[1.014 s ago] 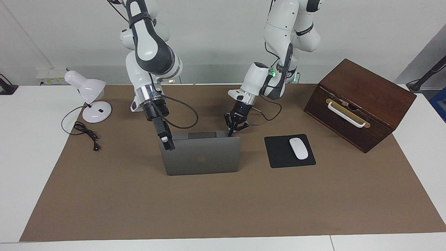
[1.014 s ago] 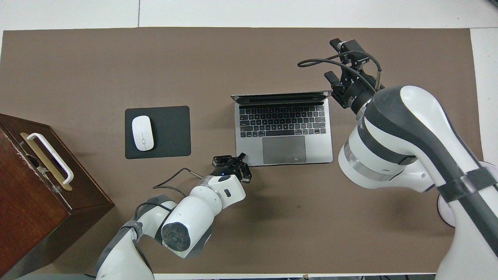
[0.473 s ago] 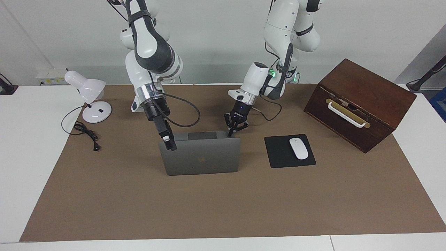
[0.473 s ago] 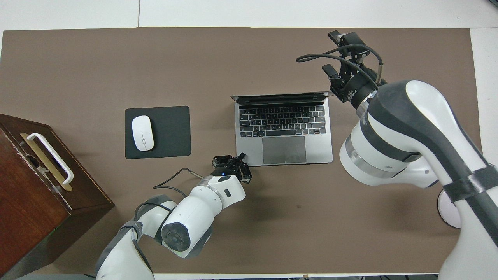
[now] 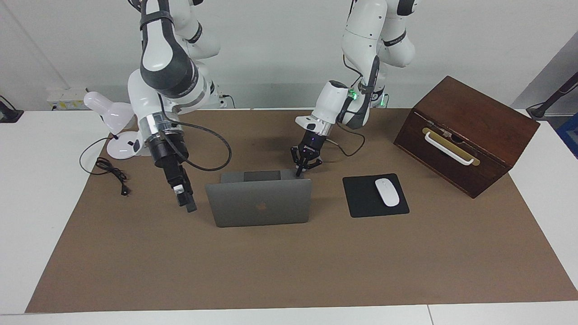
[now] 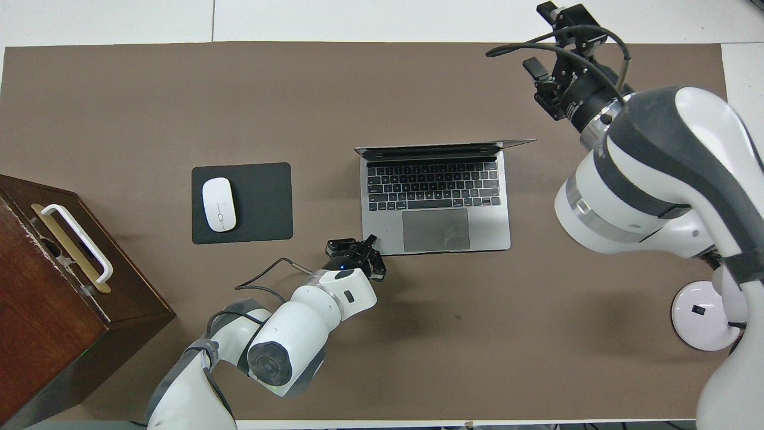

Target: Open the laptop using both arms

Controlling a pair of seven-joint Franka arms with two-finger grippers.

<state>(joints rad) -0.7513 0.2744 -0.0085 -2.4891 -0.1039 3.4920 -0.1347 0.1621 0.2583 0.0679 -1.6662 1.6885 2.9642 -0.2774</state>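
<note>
The silver-grey laptop [image 5: 259, 203] stands open on the brown mat, lid upright, apple logo facing away from the robots. Its keyboard [image 6: 433, 185] shows in the overhead view. My left gripper [image 5: 300, 170] is shut, and its tips rest on the corner of the laptop's base nearest the robots, toward the left arm's end; the same gripper [image 6: 370, 241] shows at that corner from above. My right gripper [image 5: 186, 198] hangs in the air beside the lid, toward the right arm's end, apart from it. That right gripper [image 6: 542, 37] is open, with nothing between its fingers.
A black mouse pad [image 5: 361, 198] with a white mouse [image 5: 387, 192] lies beside the laptop, toward the left arm's end. A dark wooden box [image 5: 467, 133] with a white handle stands past it. A white desk lamp [image 5: 118, 131] and its cable [image 5: 110, 174] sit at the right arm's end.
My right gripper has left the lid's upper corner and swung out toward the right arm's end of the table. The lid stays upright. The left gripper has not moved.
</note>
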